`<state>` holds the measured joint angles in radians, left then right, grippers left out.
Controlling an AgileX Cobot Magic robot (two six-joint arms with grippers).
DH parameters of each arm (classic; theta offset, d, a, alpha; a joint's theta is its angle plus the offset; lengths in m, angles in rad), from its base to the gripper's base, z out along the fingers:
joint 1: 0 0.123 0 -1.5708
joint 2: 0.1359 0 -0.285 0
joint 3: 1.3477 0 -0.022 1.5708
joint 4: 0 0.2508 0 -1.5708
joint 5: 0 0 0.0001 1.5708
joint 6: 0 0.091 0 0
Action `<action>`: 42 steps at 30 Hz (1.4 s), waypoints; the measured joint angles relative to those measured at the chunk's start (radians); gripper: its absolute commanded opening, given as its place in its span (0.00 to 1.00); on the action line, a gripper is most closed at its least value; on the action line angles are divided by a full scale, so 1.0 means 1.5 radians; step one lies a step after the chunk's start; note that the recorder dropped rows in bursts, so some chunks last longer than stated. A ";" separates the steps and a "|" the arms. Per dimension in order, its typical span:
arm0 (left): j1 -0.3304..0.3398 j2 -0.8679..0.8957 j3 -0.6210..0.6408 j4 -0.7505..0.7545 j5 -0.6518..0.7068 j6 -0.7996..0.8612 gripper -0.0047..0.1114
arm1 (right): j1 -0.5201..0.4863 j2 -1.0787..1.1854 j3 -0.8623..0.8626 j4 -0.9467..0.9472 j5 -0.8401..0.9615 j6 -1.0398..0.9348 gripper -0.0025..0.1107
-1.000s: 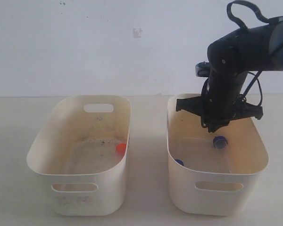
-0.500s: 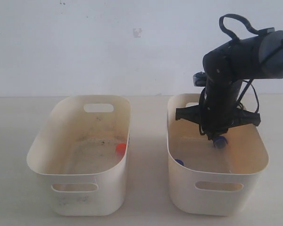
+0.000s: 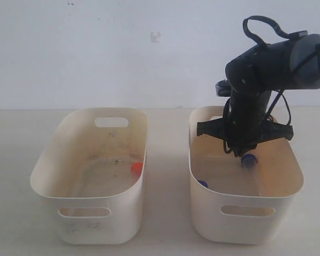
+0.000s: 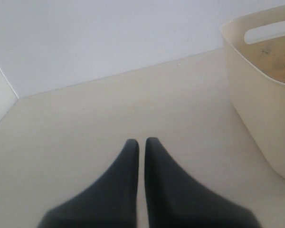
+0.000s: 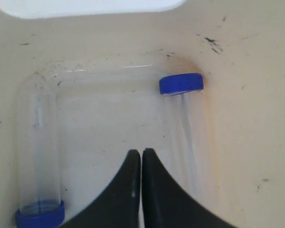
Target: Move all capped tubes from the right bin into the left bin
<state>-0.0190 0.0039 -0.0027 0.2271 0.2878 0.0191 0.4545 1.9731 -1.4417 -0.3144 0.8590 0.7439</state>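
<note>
Two blue-capped tubes lie on the floor of the right bin (image 3: 288, 192); their caps show as one blue cap (image 3: 248, 160) and another blue cap (image 3: 202, 184). My right gripper (image 3: 240, 153) hangs inside this bin, shut and empty. In the right wrist view the shut right gripper (image 5: 141, 153) sits between one blue-capped tube (image 5: 187, 123) and the other blue-capped tube (image 5: 38, 156), touching neither. An orange-capped tube (image 3: 136, 169) lies in the left bin (image 3: 48, 170); a second orange one is not visible. My left gripper (image 4: 141, 141) is shut over bare table, beside the left bin (image 4: 256, 95).
The two bins stand side by side on a pale table (image 3: 168, 176) with a narrow gap between them. A white wall (image 3: 122, 53) runs behind. The right bin's inner wall (image 5: 256, 118) has dark scratches near a handle slot (image 5: 85, 5).
My right arm has shifted slightly lower inside the right bin, staying shut. The tubes have not moved.
</note>
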 measured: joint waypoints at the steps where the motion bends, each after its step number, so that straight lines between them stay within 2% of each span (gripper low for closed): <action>1: 0.000 0.000 0.000 0.000 0.000 0.000 0.08 | -0.001 0.000 0.000 0.000 0.000 0.000 0.02; 29: 0.000 0.000 0.000 0.000 0.000 0.000 0.08 | -0.001 0.000 0.000 0.012 -0.011 0.001 0.02; 42: 0.000 0.000 0.000 0.000 0.000 0.000 0.08 | -0.001 0.046 0.000 0.004 0.011 -0.003 0.02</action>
<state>-0.0190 0.0039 -0.0027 0.2271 0.2878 0.0191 0.4537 2.0425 -1.4417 -0.3078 0.8749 0.7401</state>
